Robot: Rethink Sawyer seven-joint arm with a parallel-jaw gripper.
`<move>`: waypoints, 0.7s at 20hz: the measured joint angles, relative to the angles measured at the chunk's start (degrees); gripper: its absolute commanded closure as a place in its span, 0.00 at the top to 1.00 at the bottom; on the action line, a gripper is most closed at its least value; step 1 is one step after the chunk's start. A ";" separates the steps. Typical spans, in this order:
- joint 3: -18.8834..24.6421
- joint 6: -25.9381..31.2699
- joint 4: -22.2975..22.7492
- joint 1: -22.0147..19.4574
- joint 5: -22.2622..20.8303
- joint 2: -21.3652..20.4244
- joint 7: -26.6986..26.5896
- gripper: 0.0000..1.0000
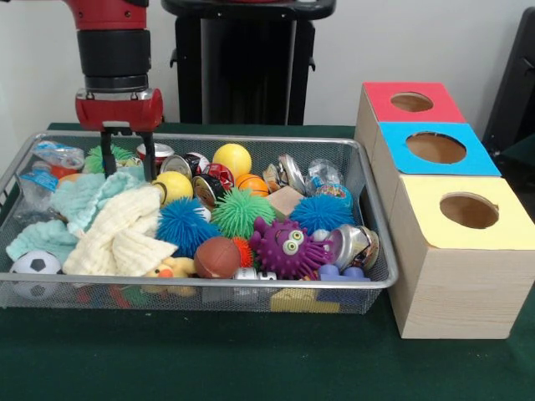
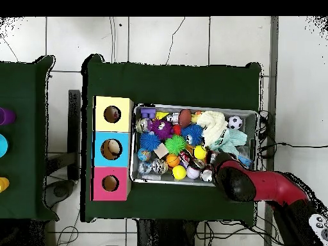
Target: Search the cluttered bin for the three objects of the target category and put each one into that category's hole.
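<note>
The claw (image 1: 128, 164) is seen spread and empty, its two black fingers lowered into the far corner of the mesh bin (image 1: 378, 219) on the table (image 1: 251, 359), just beside a crushed can (image 1: 156, 153). The target category is not stated — if cans are meant, several lie along the far side, light, stiff and dented (likely slippery); they are best gripped across the body. No label can be read. Three boxes wait beside the bin — red (image 1: 380, 100), blue (image 1: 401, 154), yellow (image 1: 426, 217).
</note>
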 measured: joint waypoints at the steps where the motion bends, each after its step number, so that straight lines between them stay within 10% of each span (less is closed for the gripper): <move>1: 0.14 0.06 0.01 0.02 -0.01 0.11 0.00 1.00; 14: 1.54 0.05 0.95 0.60 -0.01 -0.79 0.00 1.00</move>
